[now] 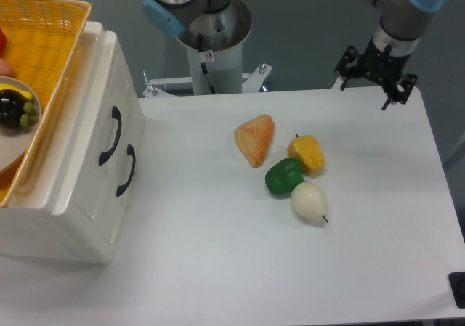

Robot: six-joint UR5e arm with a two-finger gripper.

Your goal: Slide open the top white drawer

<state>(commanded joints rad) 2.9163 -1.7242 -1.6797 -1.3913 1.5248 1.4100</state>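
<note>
1. Top white drawer [93,133]: shut, far left, in the cabinet [80,217]; black handle [112,135] faces right.
2. Gripper [373,79]: far right, rear table edge, fingers spread, holding nothing; drawer lies well apart, leftward.

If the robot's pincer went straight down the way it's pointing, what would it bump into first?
Probably just the bare white table near its far right corner. The pincer points downward there, away from the fruit and the top white drawer, though depth is hard to judge.
</note>
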